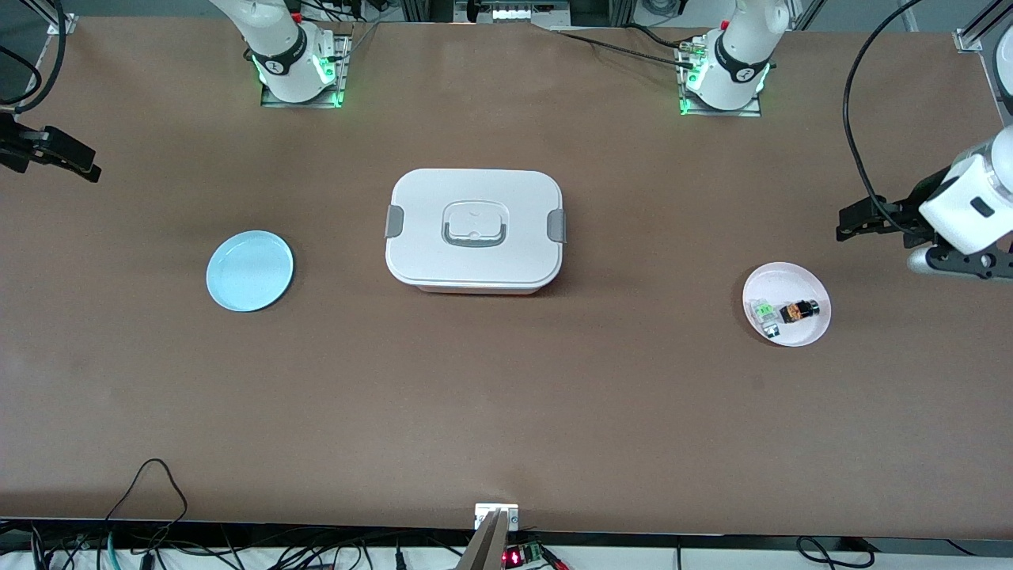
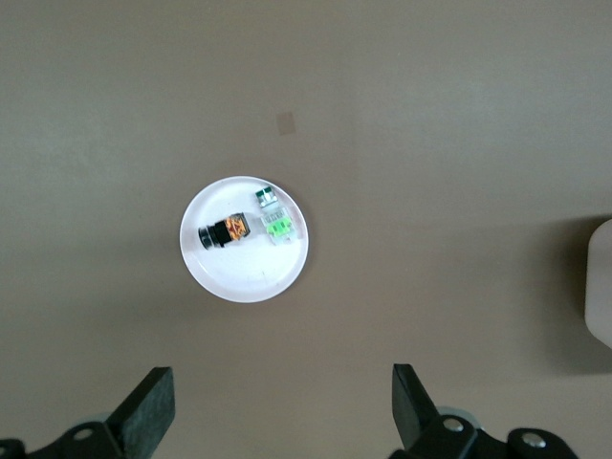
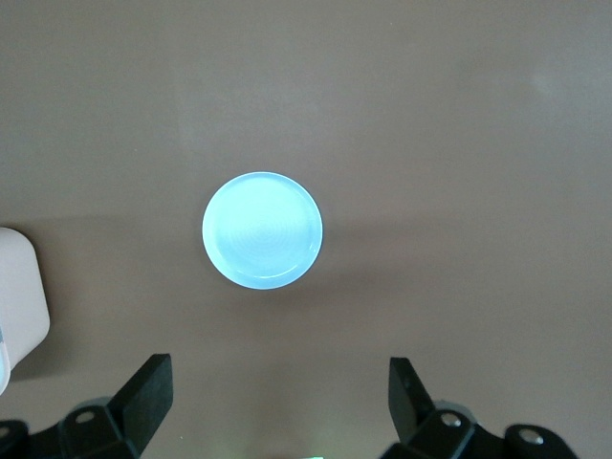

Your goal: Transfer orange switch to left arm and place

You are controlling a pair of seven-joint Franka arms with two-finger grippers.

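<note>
Front view shows the brown tabletop with the white lidded box at its middle, grey latches on its two short sides and a recessed handle in its lid. Both arms hang high over the two ends of the tabletop. The left gripper is up over the left arm's end, above bare tabletop near the pink-white plate, its fingers spread wide and holding nothing. The right gripper is up over the right arm's end, above bare tabletop near the blue plate, its fingers likewise wide apart and empty. The blue plate lies flat, well apart from the box. On the pink-white plate lie the orange switch and, just beside it toward the box, a clear component with green parts.
</note>
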